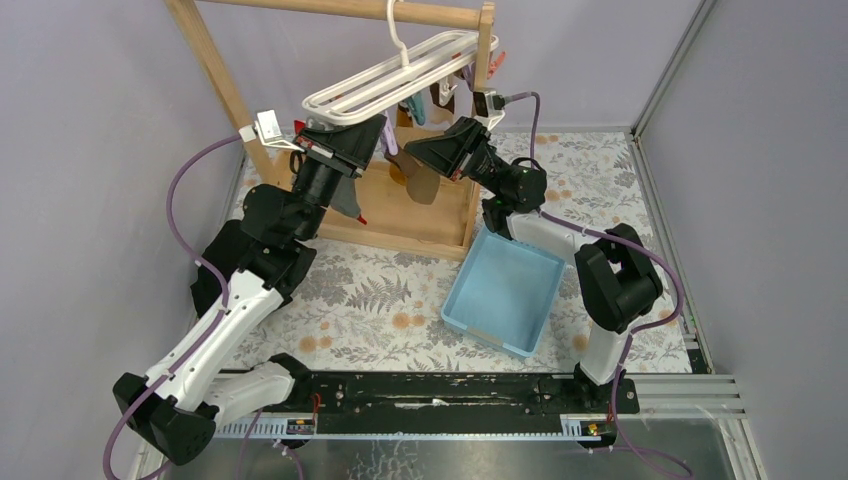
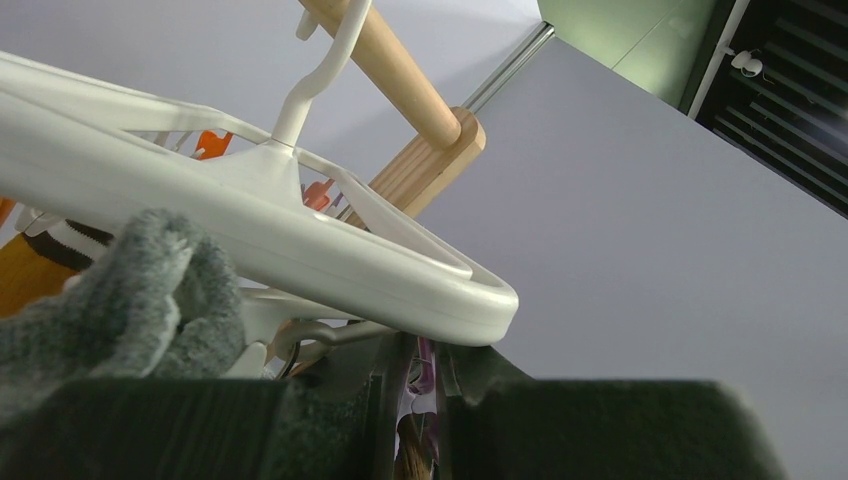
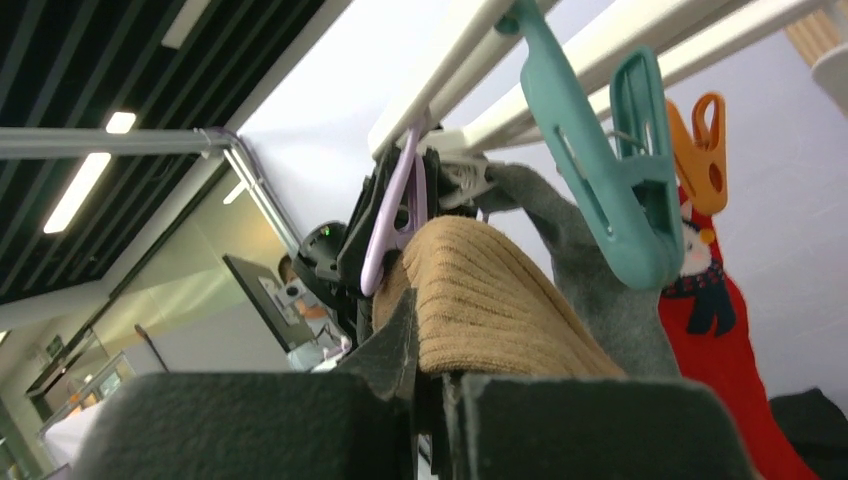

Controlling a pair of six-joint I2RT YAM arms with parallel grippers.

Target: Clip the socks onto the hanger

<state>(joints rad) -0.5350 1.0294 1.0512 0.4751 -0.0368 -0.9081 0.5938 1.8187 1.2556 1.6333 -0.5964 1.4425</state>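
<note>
Right wrist view shows the right gripper [image 3: 440,385] pinching the tan sock [image 3: 480,300] up beside a lilac clip [image 3: 392,215] on the hanger [image 3: 600,50], apparently not yet clipped; the left gripper [image 2: 412,400] seems to grip something, but what I cannot tell.

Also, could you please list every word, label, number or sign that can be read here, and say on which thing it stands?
No text can be read in any view.
On the hanger, the teal clip, the tan sock and the blue tray: no print visible.
On the red sock: a small figure as a picture, no letters.
The white tag on the wooden stand: too small to read.
</note>
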